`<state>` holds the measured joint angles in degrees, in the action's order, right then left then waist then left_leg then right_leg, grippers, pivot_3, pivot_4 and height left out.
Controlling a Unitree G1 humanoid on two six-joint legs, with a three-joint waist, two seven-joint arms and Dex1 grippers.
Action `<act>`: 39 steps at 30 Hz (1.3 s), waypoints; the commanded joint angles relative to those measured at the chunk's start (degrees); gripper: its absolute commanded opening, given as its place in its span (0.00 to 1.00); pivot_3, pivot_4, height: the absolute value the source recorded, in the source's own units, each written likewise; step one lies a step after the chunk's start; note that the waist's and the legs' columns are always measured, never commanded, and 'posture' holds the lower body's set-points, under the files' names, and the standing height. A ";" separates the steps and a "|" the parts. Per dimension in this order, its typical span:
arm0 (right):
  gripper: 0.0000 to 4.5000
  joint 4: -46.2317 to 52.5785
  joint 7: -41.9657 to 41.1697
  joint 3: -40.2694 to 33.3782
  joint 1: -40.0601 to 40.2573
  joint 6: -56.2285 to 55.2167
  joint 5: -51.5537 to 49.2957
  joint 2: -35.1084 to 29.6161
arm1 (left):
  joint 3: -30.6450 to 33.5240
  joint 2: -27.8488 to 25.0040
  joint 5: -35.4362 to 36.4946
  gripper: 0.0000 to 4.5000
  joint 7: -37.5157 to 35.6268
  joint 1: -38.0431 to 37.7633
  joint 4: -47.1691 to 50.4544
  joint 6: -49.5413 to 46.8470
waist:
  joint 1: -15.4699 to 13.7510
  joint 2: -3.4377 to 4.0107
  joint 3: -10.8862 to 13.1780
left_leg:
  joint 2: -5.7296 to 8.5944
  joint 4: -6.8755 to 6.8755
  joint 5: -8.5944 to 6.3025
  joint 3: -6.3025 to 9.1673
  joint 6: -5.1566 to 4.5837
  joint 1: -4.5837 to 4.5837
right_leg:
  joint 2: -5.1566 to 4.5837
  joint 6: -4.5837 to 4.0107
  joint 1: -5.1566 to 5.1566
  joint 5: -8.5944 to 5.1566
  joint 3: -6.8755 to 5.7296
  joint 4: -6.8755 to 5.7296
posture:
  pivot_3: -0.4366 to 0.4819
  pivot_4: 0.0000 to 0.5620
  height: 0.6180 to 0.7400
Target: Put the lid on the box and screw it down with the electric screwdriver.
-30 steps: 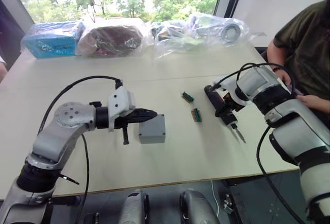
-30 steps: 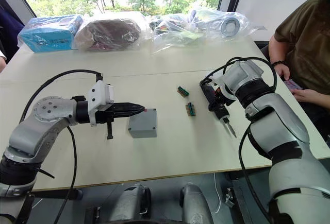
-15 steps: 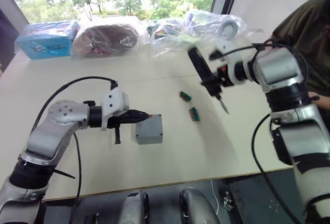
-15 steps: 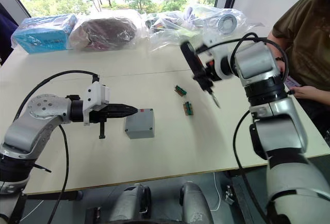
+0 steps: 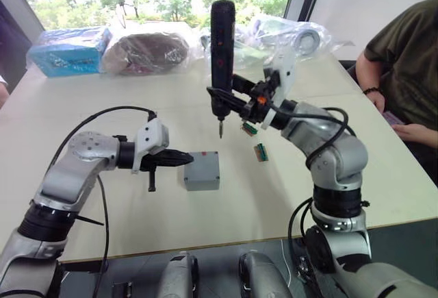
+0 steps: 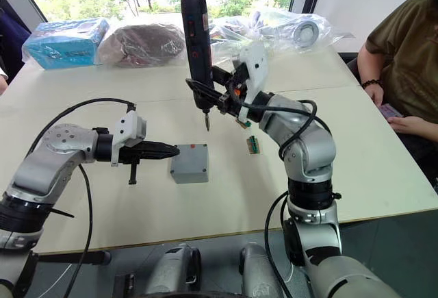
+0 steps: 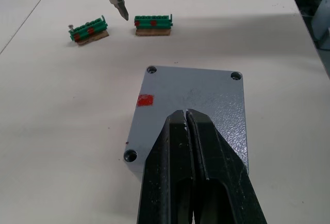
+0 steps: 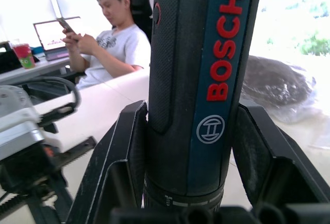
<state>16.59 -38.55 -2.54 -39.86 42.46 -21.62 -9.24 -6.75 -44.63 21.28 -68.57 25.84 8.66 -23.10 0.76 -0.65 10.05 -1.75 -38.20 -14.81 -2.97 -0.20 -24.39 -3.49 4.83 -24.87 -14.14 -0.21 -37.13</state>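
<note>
Clamped in the right gripper (image 6: 220, 99), the electric screwdriver (image 6: 195, 41) stands upright, bit down above the far edge of the lid (image 7: 193, 105), already seated on the box (image 6: 189, 164), presumably for a corner screw, while the left gripper (image 7: 188, 131), fingers closed and empty, hovers above that lid.

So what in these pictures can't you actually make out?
- Lid: in the left wrist view the left end effector, its fingers pressed together, covers the near edge and fourth corner, so the screw hole there is hidden.
- Electric screwdriver: in the right wrist view its bit is cut off.
- Box: in the eye views the seam under the lid is too small to judge.
</note>
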 commanded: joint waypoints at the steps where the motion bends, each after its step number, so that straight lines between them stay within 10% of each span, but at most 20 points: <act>1: 0.41 4.50 0.78 2.27 1.50 -5.30 -1.28 0.93 | -1.00 0.58 -1.33 0.00 -0.41 1.15 -0.91 1.59 | 0.03 0.00 0.00 | 0.00 0.00 0.00 0.00 0.00 0.00 | 0.00 0.00 0.00 0.00 0.00 0.00 | 0.48 0.27 1.00; 39: 0.41 -0.11 4.96 11.71 13.47 -23.03 4.98 -0.85 | -5.29 3.54 -6.94 0.00 -0.70 1.19 -5.72 5.18 | -0.09 -0.05 -0.04 | -0.01 -0.01 0.00 0.01 0.00 0.30 | 0.00 -0.01 0.27 -0.01 0.00 0.02 | 0.48 0.27 1.00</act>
<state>16.72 -33.86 8.84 -26.01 20.46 -17.01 -10.24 -10.50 -41.35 15.15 -68.79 27.50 3.04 -17.35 0.67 -0.70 10.01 -1.76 -38.21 -14.81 -2.96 -0.20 -24.07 -3.49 4.82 -24.57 -14.15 -0.20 -37.12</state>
